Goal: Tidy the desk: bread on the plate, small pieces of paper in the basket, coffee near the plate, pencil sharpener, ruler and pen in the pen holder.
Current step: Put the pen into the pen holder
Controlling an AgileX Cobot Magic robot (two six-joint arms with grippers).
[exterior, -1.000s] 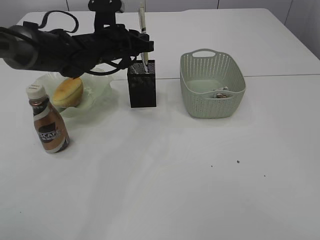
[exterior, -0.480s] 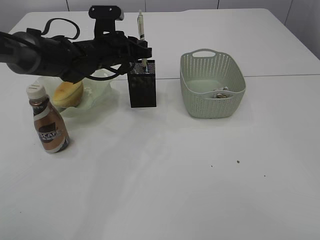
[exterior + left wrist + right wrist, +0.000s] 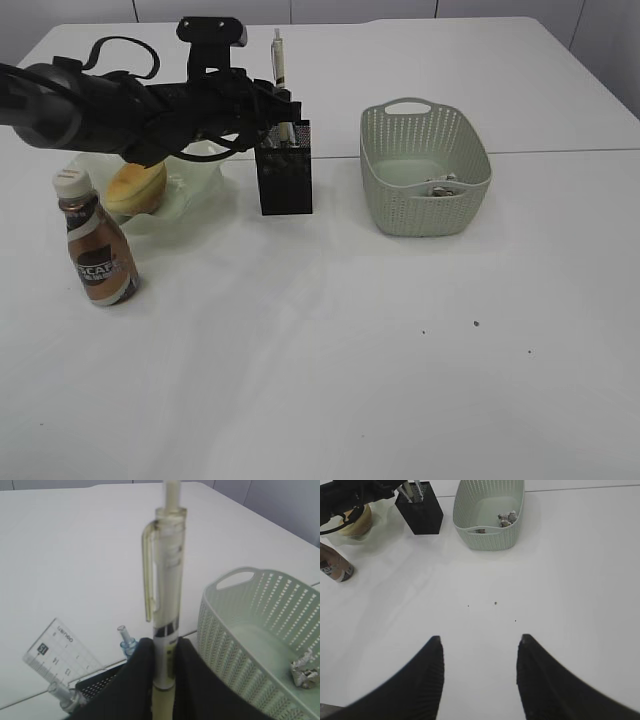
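Since a second ago the left gripper [image 3: 283, 110] has lowered slightly over the pen holder [image 3: 285, 168]. Its jaws pinch the pen [image 3: 165, 605], which stands upright, long axis vertical, clicker end up, lower end at the holder's mouth. A ruler [image 3: 62, 652] leans inside the holder. The right gripper [image 3: 479, 672] hangs well away from the holder, jaws spread, empty.

white table [image 3: 330, 380]: bottle [image 3: 96, 250], plate [image 3: 190, 185], pen holder [image 3: 285, 180], basket [image 3: 425, 170], maybe crumbs.
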